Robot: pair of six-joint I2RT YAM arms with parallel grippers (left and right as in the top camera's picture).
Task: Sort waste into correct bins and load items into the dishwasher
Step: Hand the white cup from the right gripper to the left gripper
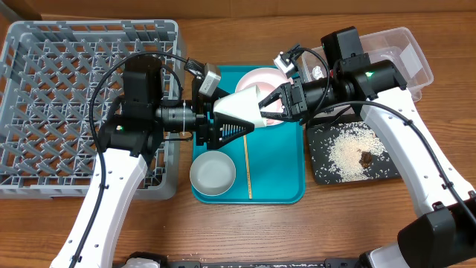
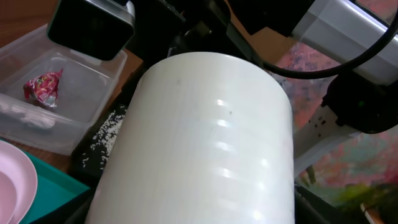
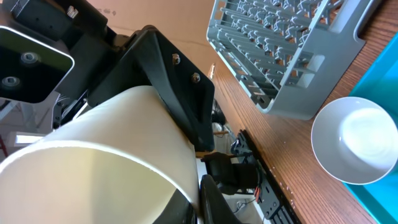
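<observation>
Gleaming white cup [image 2: 205,143], smooth, glossy, tapered.

The cup [image 2: 199,143] is smooth, glossy white; the rack [image 1: 74,97] is matt grey moulded plastic; the tub [image 1: 416,56] is clear, faintly cloudy plastic; the wrapper [image 2: 45,87] is crinkled, shiny film; the teal tray [image 1: 286,175] is smooth plastic; the stick [image 1: 248,171] is pale bare wood; the surface [image 1: 312,231] shows brown wood grain with a low sheen

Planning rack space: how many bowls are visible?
2: pinkish bowl at the teal tray's far end, grey bowl at its near-left corner. Some may be hidden.
</observation>
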